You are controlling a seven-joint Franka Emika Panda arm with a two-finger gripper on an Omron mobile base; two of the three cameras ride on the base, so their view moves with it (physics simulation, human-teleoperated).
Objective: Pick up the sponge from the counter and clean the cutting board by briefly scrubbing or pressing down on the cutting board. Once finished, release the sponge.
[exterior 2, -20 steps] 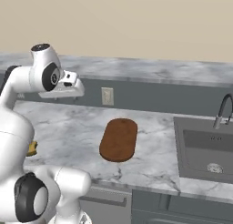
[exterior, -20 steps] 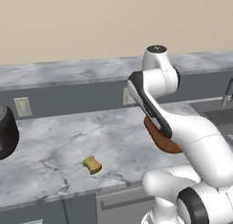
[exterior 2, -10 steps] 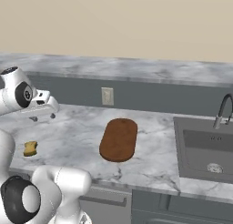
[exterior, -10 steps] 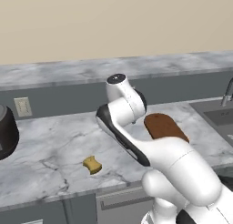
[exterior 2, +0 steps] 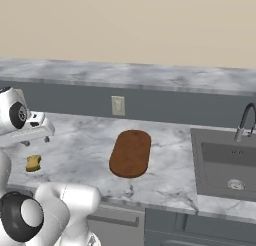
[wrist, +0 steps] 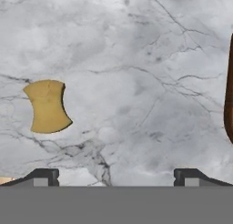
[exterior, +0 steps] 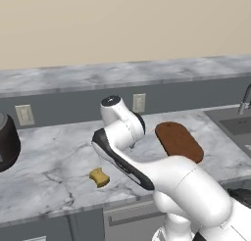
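Note:
The mustard-yellow sponge [exterior: 99, 177] [exterior 2: 33, 163] lies on the marbled counter [exterior: 54, 161], to the left of the reddish-brown cutting board [exterior: 179, 140] [exterior 2: 131, 152]. My gripper [exterior 2: 36, 139] hangs above the counter between the two, nearer the sponge. In the hand view the gripper [wrist: 116, 176] is open, its fingertips [wrist: 43, 176] wide apart with nothing between them. There the sponge [wrist: 47, 105] sits at the left, just beyond the left fingertip, and the cutting board's edge [wrist: 229, 100] shows at the right border.
A black rounded object [exterior: 7, 143] stands at the counter's far left. A sink [exterior 2: 227, 162] with a faucet [exterior 2: 243, 122] lies right of the board. Wall outlets [exterior: 139, 102] sit under the higher marbled ledge [exterior: 122, 74].
The arm has swung left from over the counter beside the cutting board toward the sponge, and the hand has come lower. The gripper stayed open. The sponge and the board have not moved.

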